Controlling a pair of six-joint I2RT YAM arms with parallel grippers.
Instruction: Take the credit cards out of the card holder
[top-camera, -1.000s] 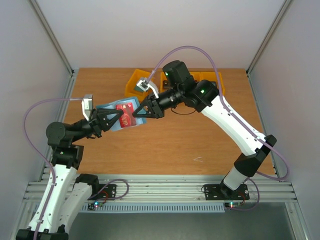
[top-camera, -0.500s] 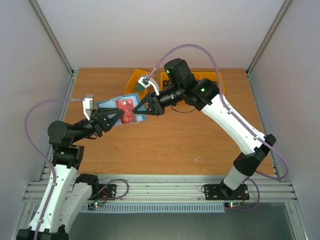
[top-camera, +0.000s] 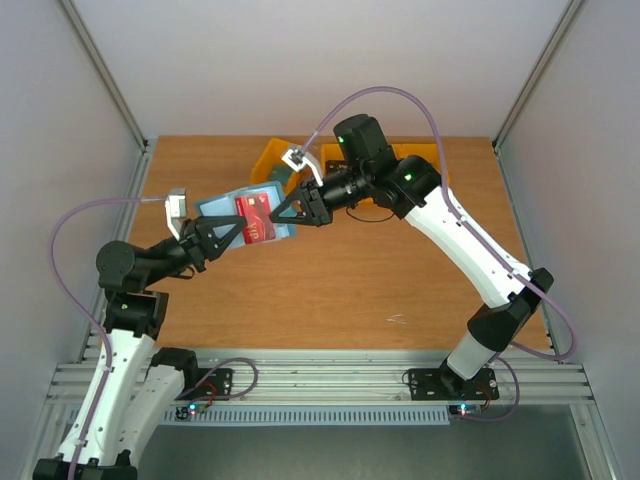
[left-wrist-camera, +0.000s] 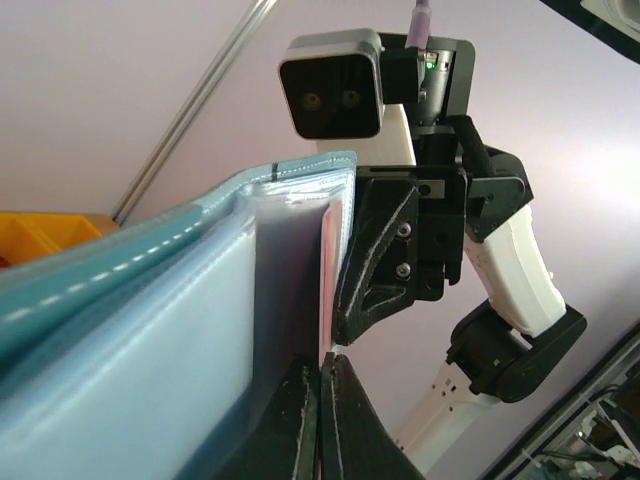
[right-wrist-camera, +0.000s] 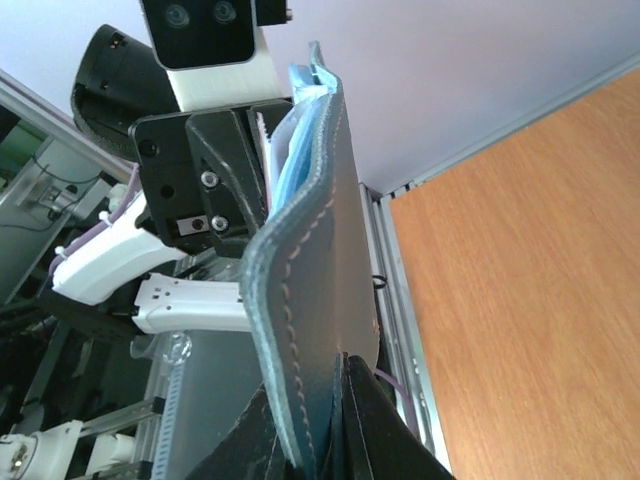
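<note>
**Slate-blue card holder (top-camera: 215, 211) held aloft between both arms**

I saw it lifted above the wooden table (top-camera: 350, 285). My right gripper (right-wrist-camera: 318, 425) was clamped on its outer cover. My left gripper (left-wrist-camera: 320, 395) was pinched tight on the edge of the red credit card (top-camera: 255, 215).

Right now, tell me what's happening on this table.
Both arms hold the open card holder up between them, above the table. The right gripper is clamped on its outer cover. The left gripper is pinched shut on what looks like the edge of the red card in an inner pocket. That card is not yet out; it lies against the holder's inner face. Yellow bins sit at the table's far edge.
</note>
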